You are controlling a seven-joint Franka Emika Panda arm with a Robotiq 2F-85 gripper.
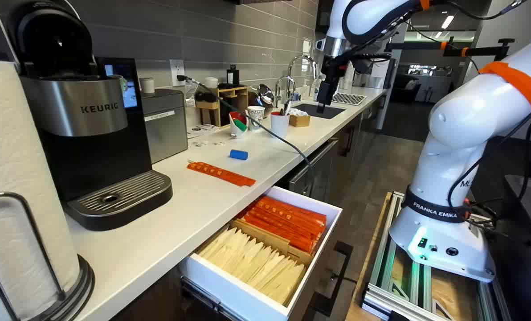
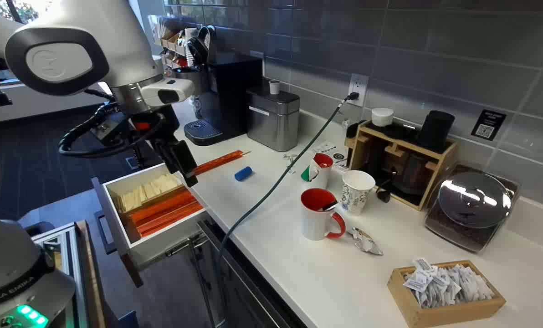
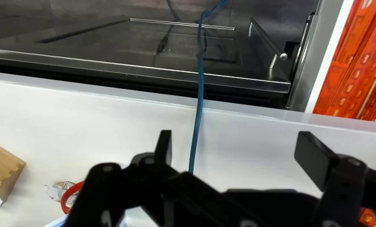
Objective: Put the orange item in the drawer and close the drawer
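Hanging over the smooth white countertop (image 1: 194, 198) in an exterior view, the black, boxy, two-fingered gripper (image 1: 322, 106) has the long, flat orange-red strip (image 1: 221, 174) lying below it on that same surface, well nearer the camera and printed with pale marks. A stubby blue cylinder (image 1: 238, 154) lies just beside it, toward the gripper. Lower down, here's the wide, shallow, white-walled drawer (image 1: 234, 292), pulled out, its shiny orange-red packets (image 1: 287, 218) and pale, pointed, flat sticks (image 1: 252, 263) parted by a tan divider (image 1: 270, 238).

In an exterior view the strip shows beyond the gripper's dark fingers (image 2: 184, 159), and the drawer gapes below and left of them. Off to the right of the gripper there, a glossy white mug with a red lining (image 2: 315, 223) and an open pale-wood box (image 2: 463, 313) heaped with crinkled white packets (image 2: 453, 287).

And the wrist view: flat, matte-black pads (image 3: 315, 160) stand wide apart, with a smooth blue-green cable (image 3: 197, 126) running beneath the gap. Up the picture from the gripper gleams a dark, mirror-like panel (image 3: 162, 58) edged in bright metal; beyond the right-hand pad, the drawer's orange-red packets catch the light.
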